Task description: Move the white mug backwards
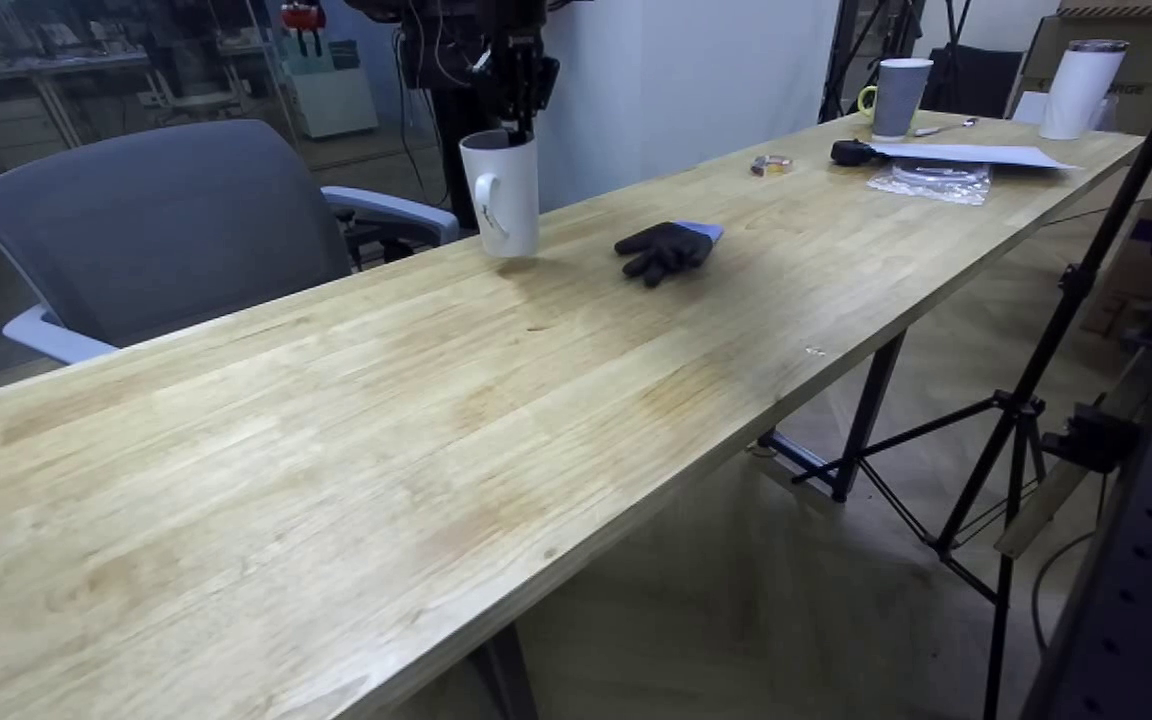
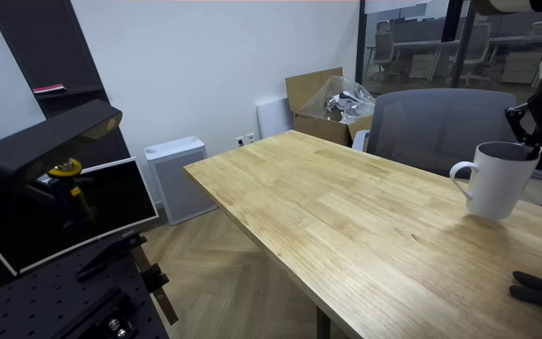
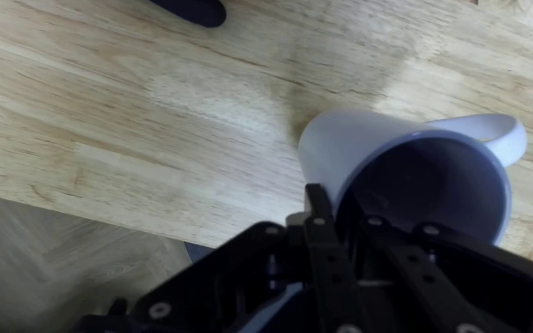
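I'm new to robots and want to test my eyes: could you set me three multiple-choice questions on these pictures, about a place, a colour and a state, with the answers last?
1. Where is the black glove relative to the table?
A) Underneath
B) Hanging off its edge
C) On top

2. What is the main colour of the office chair beside the table?
A) Grey
B) Red
C) Yellow

3. How do the robot's fingers hold the white mug?
A) By its handle
B) By its rim
C) Around its base

Right letters:
1 C: both exterior views show the glove lying on the wood.
2 A: the grey back shows in both exterior views.
3 B: in the wrist view, one finger sits inside the rim, the other outside.
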`<state>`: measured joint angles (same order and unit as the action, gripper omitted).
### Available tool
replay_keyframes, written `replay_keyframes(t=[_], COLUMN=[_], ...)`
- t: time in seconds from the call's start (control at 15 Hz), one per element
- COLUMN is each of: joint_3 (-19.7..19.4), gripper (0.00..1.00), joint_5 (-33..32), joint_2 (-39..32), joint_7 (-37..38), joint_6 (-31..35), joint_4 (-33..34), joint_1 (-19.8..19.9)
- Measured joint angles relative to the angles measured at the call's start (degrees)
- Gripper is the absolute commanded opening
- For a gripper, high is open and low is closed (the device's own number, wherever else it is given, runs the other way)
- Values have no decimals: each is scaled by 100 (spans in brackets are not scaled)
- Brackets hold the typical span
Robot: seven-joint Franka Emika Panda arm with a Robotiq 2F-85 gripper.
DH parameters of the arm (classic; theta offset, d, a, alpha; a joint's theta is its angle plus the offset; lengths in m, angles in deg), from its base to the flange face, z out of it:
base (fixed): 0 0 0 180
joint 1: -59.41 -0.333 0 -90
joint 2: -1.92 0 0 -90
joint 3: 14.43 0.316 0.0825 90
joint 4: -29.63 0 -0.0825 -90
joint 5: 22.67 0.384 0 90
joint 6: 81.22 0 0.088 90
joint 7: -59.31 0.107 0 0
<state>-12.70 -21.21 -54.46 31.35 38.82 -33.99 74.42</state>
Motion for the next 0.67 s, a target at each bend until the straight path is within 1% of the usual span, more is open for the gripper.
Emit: replay_keyframes(t=[0.67], joint_3=[0], gripper=[2], joint_5=[24], joint_2=[-219], joint_7=[0], joint_6=[-297], joint_4=[419], joint_1=[20])
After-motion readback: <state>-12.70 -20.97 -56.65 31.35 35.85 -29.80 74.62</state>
